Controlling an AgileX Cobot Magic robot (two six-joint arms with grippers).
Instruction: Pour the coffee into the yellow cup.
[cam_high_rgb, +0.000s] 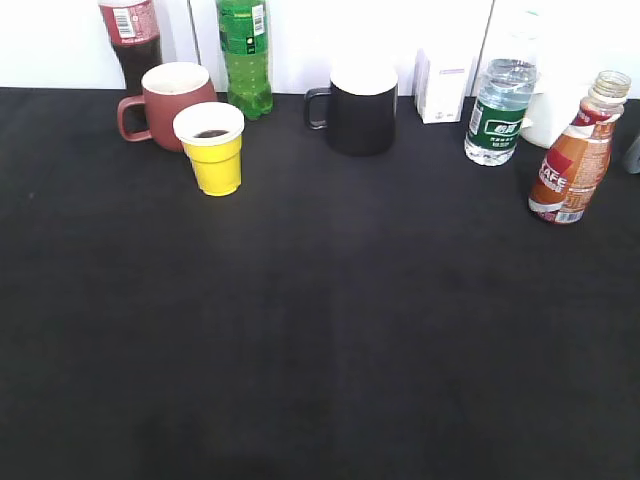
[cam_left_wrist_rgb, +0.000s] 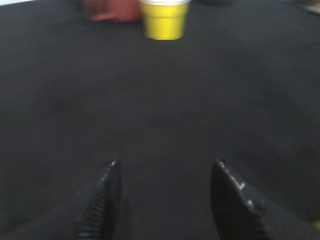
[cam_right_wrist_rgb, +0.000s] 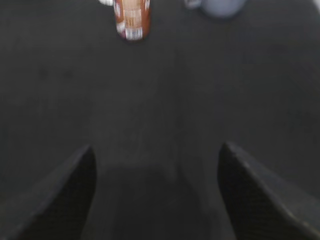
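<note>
The coffee bottle stands upright at the right of the black table, uncapped, with an orange-red-and-white label. Its lower part shows at the top of the right wrist view. The yellow cup stands at the back left with dark liquid inside. It also shows at the top of the left wrist view. My left gripper is open and empty, well short of the cup. My right gripper is open and empty, well short of the bottle. Neither gripper shows in the exterior view.
A maroon mug stands just behind the yellow cup, with a cola bottle and a green bottle behind. A black mug, a white box and a water bottle line the back.
</note>
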